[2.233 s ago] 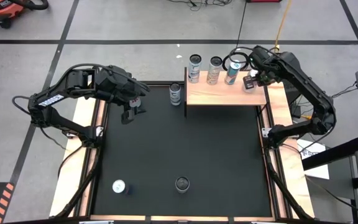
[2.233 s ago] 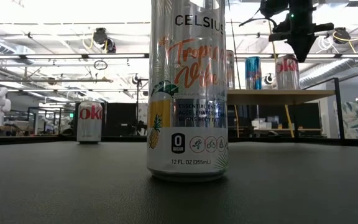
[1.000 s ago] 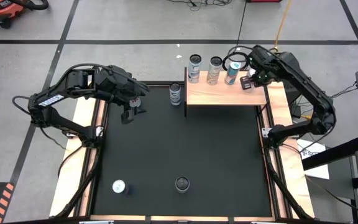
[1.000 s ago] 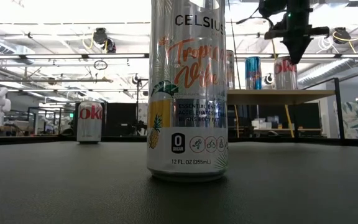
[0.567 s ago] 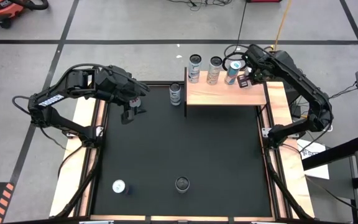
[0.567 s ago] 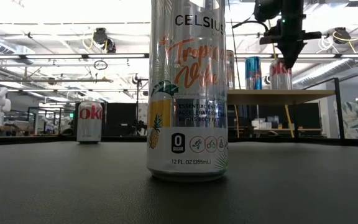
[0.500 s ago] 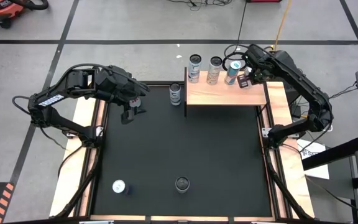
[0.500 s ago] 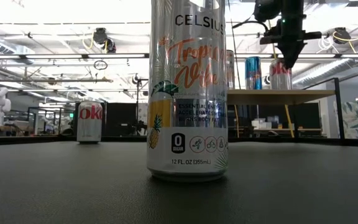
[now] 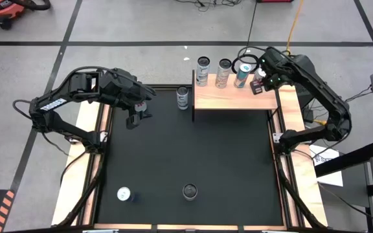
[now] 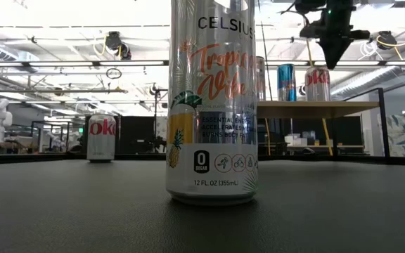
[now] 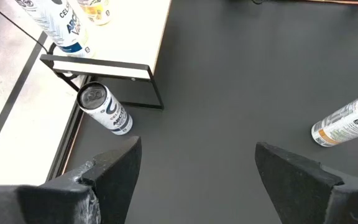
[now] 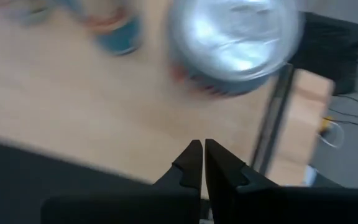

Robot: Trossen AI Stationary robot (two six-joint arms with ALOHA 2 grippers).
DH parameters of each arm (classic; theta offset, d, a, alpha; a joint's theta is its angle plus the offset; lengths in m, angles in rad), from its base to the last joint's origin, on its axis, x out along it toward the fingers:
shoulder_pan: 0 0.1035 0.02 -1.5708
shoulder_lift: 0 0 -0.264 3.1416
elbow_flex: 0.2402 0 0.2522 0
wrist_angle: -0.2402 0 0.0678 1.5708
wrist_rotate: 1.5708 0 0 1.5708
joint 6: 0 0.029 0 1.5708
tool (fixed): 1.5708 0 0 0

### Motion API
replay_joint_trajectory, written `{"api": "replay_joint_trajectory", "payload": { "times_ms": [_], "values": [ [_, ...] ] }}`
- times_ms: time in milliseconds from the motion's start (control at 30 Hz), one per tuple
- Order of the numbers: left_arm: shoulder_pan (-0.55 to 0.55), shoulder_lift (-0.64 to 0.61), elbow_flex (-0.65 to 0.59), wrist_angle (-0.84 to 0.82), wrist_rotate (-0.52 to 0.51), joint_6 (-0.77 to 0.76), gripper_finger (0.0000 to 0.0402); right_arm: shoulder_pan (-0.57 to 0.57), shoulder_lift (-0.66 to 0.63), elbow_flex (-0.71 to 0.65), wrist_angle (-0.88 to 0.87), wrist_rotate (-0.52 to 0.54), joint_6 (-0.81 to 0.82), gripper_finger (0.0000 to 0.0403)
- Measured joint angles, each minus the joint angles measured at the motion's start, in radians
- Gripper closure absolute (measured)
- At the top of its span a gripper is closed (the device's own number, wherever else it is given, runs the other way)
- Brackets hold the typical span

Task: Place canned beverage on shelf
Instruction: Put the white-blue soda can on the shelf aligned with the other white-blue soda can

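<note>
Right claw (image 9: 259, 85): shut (empty), now back near the shelf's (image 9: 232, 98) right end, at the same height as a moment ago, clear of the Coke can (image 10: 317, 83).

Shelf (image 9: 235, 98) front bare; cans (image 9: 223, 72) behind.

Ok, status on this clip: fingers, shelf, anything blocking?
Right gripper shut, empty, above light-wood shelf. Left gripper open over black mat, idle. Four cans on shelf, three on mat; nothing blocking.
</note>
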Motion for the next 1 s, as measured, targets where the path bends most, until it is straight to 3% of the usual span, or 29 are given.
{"api": "replay_joint_trajectory", "payload": {
  "times_ms": [200,700,1000],
  "values": [
    [0.0,0.0,0.0,-0.034,0.0,-0.046,0.0084,0.063,-0.06,0.0,0.007,-0.135,-0.033,0.0403],
    [-0.034,0.0,0.0,-0.05,-0.012,-0.183,0.0084,0.175,-0.185,0.0,0.168,-0.142,-0.089,0.0403],
    [-0.151,-0.008,-0.047,-0.057,-0.184,-0.287,0.0084,0.304,-0.213,0.0,0.192,-0.202,-0.066,0.0403]
  ]
}}
